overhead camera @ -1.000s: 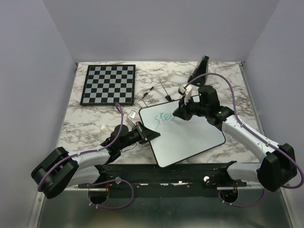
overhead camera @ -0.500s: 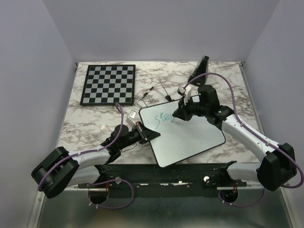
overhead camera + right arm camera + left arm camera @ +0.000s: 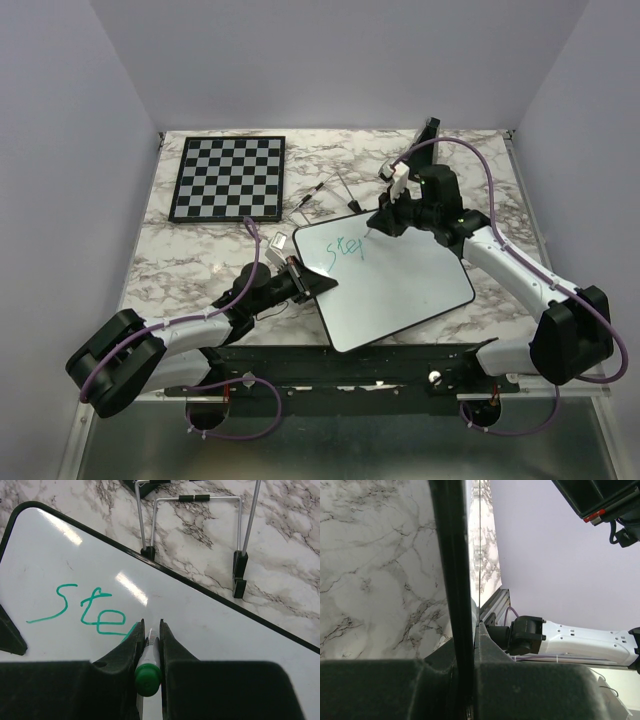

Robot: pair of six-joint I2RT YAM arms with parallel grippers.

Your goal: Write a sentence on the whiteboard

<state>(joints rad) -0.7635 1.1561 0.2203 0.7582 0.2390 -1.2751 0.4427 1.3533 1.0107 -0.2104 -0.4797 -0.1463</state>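
Whiteboard [image 3: 405, 295] [image 3: 70, 555] [image 3: 451, 580] first: a glossy white rectangle with a thin black rim and rounded corners, held up above the marble table [image 3: 190, 265] in the middle, just in front of both arms. Ceiling light glints off its surface in the right wrist view. Its long axis runs from near left to far right, so it sits skewed against the table's edges.

Teal-green handwriting, the sentence [image 3: 347, 247] [image 3: 89, 611], sits in the far left corner of the board. From above it reads "Ste" and an upright stroke, climbing slightly toward the far right. From the right wrist only "Ste" shows, and the next letter is hidden behind the fingers. No brand or label can be read anywhere.

The right gripper [image 3: 375, 228] [image 3: 151, 630] has its fingers pressed onto a marker [image 3: 148, 679] with a green end, the tip down at the end of the word. The left gripper [image 3: 316, 284] [image 3: 465, 672] pinches the whiteboard's left rim, which shows as a dark bar between its fingers.

A checkered chessboard [image 3: 228, 177] lies far left, well apart from the board. A wire stand [image 3: 345, 190] [image 3: 195, 510] lies just beyond the board's far edge.
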